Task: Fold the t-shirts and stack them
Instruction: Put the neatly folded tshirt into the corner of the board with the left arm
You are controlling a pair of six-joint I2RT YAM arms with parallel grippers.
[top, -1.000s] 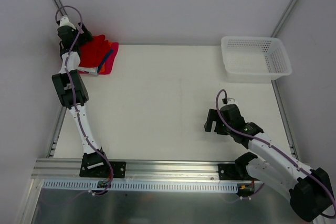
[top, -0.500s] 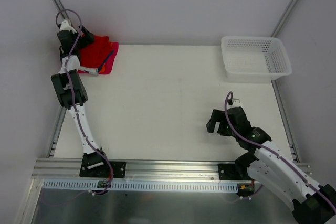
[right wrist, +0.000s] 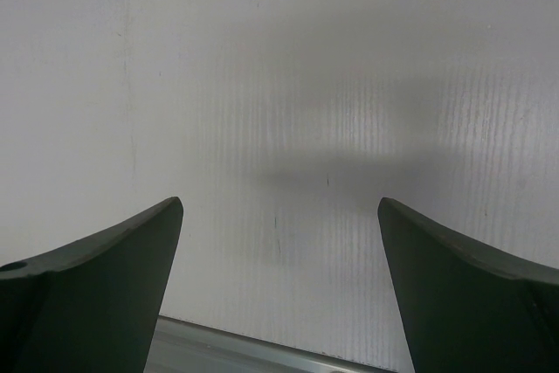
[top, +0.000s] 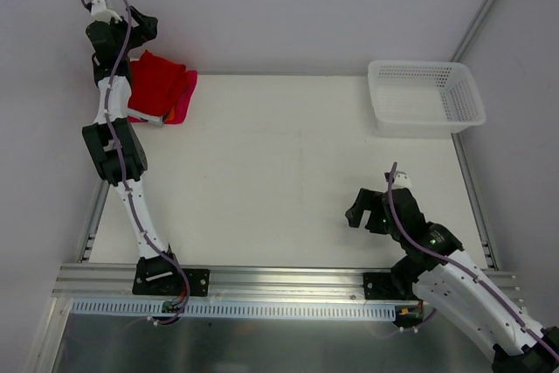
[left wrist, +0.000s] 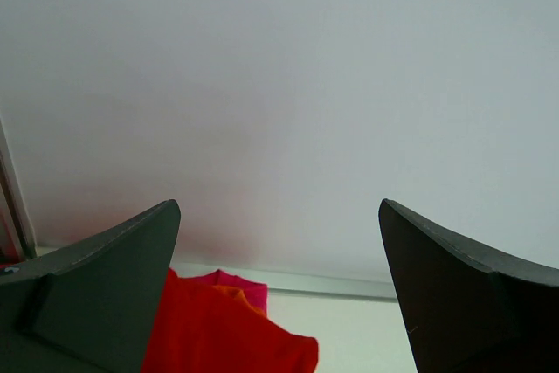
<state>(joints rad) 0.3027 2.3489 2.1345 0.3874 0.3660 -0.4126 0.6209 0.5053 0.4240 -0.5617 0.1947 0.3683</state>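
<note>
left claw (top: 142, 24) wide, empty, near folded red t-shirt (top: 157, 83) topping stack; right claw (top: 358, 213) wide, empty over bench (top: 262, 163).

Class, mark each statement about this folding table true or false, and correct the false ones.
1. A red shirt lies on top of the stack at the table's far left corner. True.
2. The basket stands at the near left corner. False: it stands at the far right corner.
3. The left gripper is shut on the red shirt. False: it is open and holds nothing.
4. The right gripper is open over bare table. True.
</note>
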